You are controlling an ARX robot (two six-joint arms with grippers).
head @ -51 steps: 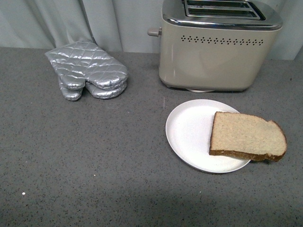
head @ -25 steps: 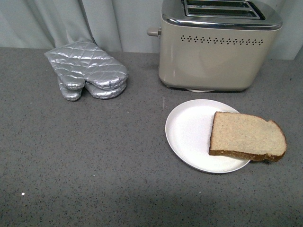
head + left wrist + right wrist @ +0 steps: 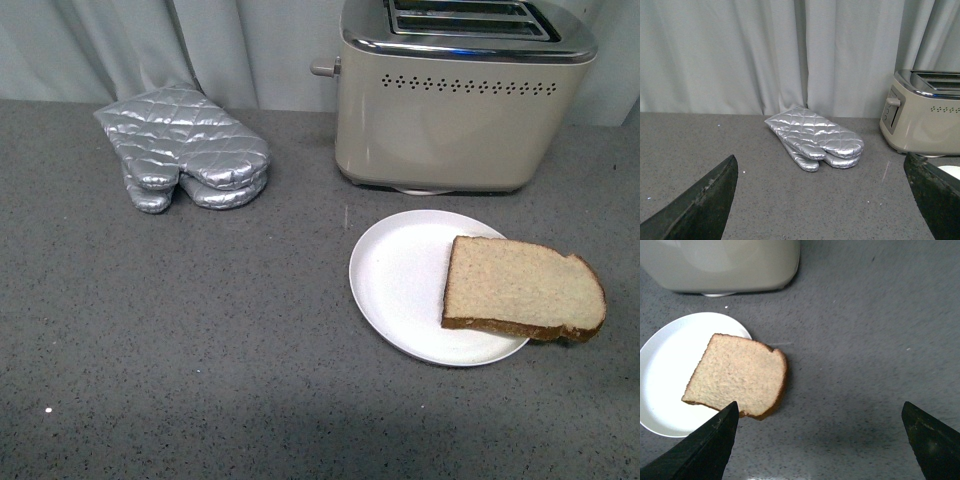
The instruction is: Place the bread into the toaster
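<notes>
1. Right now the bread (image 3: pixel 522 290) lies flat on a white plate (image 3: pixel 400 285), on the plate's right side as the front view shows it.
2. It is one slice, light brown and grainy on its face, with a darker brown crust all around its edge.
3. One end is cut straight and sits over the plate. The other end is rounded and pokes out past the plate's rim, over the counter.
4. The plate is round and sits on a grey speckled counter (image 3: pixel 200 350). Its left half is bare.
5. Just behind the plate stands the toaster (image 3: pixel 450 130). It is boxy and beige, with a shiny top, two slots, a row of small holes along its side and a knob on its left end. The bread and the toaster do not touch.
6. Far to the left of the toaster lies a shiny silver oven mitt (image 3: pixel 185 145), near a pale curtain (image 3: pixel 100 50) at the back.
7. The right gripper (image 3: pixel 818 445) hangs above the counter close to the bread. Its jaws are wide apart and hold nothing.
8. The left gripper (image 3: pixel 820 200) is high over the counter, facing the mitt. Its jaws are wide apart too, and hold nothing.
</notes>
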